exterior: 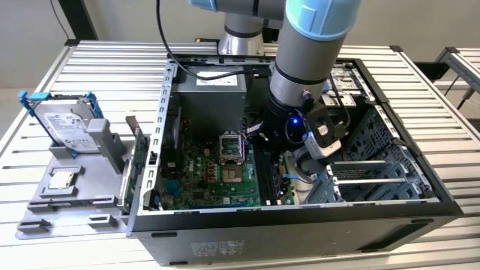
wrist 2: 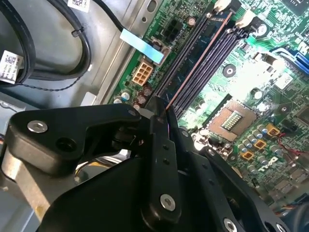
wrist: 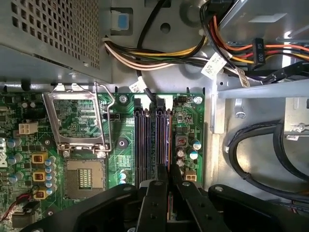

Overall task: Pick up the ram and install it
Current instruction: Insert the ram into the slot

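Note:
The ram is a thin blue-green stick with a brownish top edge. It stands on edge along the black memory slots of the motherboard, and it also appears as the ram in the first wrist view. My gripper has its black fingers pinched together on the ram's near end, also seen as the gripper. Whether the stick is fully seated I cannot tell. In the exterior view the arm's wrist reaches down into the open computer case.
An open processor socket lies beside the slots. Cable bundles and the power supply crowd the far end. Outside the case, a grey fixture holds a hard drive, a small silver chip and a thin green board.

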`<state>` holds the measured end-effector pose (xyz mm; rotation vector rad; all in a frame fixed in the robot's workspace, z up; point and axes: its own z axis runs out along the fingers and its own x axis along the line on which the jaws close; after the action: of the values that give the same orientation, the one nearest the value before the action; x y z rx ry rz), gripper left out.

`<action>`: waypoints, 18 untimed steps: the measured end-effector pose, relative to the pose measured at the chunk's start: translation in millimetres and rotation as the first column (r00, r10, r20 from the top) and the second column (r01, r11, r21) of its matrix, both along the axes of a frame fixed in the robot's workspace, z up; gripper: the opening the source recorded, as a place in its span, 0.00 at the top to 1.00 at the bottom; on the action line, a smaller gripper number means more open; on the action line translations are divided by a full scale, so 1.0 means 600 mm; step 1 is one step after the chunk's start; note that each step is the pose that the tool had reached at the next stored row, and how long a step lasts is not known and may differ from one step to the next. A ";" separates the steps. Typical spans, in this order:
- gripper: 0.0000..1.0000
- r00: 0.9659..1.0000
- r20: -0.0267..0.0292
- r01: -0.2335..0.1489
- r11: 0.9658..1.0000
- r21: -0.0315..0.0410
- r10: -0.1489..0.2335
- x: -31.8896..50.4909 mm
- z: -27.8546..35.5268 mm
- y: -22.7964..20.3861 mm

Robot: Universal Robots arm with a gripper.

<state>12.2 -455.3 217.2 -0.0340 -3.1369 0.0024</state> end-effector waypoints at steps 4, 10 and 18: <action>1.00 1.000 0.000 0.001 1.000 0.000 -0.001 0.000 -0.001 0.0000; 1.00 1.000 -0.001 0.001 1.000 0.000 -0.001 0.000 -0.012 0.0000; 1.00 1.000 -0.004 0.001 1.000 0.000 -0.001 0.000 -0.012 0.0000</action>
<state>12.4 -455.3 210.2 -0.0359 -3.1334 0.0029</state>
